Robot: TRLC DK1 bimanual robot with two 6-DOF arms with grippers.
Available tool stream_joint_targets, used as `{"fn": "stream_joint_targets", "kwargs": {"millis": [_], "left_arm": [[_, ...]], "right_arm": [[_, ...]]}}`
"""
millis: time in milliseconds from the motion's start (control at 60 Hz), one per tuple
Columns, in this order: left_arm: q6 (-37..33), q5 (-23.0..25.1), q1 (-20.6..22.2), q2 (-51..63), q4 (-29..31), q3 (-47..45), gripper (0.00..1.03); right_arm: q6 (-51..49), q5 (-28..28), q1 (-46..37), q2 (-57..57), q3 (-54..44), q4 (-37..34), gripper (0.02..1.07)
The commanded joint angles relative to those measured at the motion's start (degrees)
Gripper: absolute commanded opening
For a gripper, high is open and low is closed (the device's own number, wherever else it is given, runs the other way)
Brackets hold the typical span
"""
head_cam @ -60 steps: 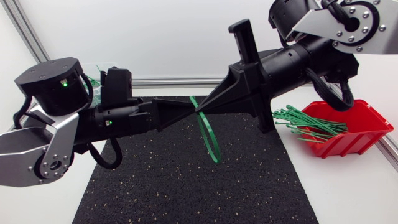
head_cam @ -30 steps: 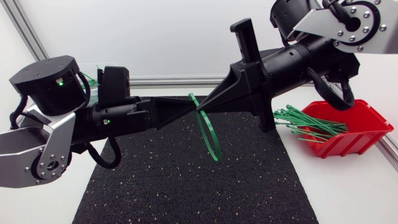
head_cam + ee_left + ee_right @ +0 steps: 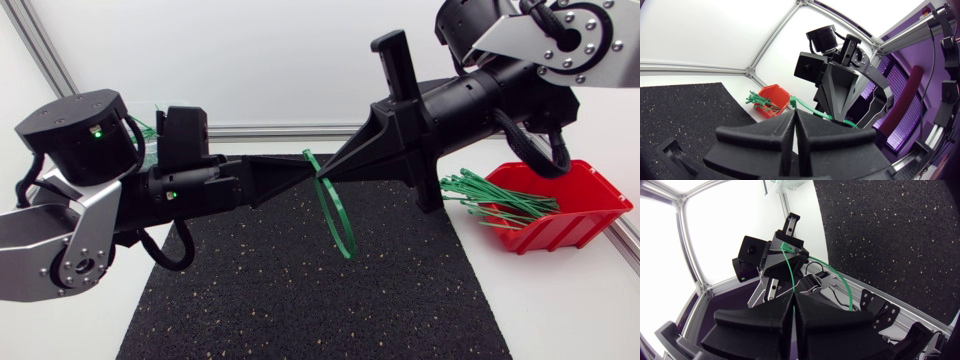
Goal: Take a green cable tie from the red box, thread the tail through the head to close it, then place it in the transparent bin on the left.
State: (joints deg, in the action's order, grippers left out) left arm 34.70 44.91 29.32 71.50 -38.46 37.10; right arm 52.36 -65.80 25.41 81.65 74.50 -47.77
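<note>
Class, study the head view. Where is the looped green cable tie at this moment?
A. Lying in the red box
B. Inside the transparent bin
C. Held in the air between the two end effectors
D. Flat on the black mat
C: the green cable tie hangs as a loop above the black mat, pinched near its top by the left end effector and the right end effector.

The looped cable tie is bright green, the box red, the mat black with pale flecks.
</note>
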Motion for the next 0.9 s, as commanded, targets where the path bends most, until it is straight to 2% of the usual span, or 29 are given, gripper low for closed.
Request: {"fn": "stream_joint_targets", "kwargs": {"millis": [0, 883], "left_arm": [[-0.24, 0.18, -0.32, -0.05, -0.92, -0.80, 0.03], [-0.24, 0.09, -0.05, -0.14, -0.92, -0.98, 0.03]], "right_arm": [[1.78, -0.03, 0.34, -0.96, -1.73, 0.31, 0.08], [3.72, -0.03, 0.87, -2.98, -0.85, 2.68, 0.08]]}}
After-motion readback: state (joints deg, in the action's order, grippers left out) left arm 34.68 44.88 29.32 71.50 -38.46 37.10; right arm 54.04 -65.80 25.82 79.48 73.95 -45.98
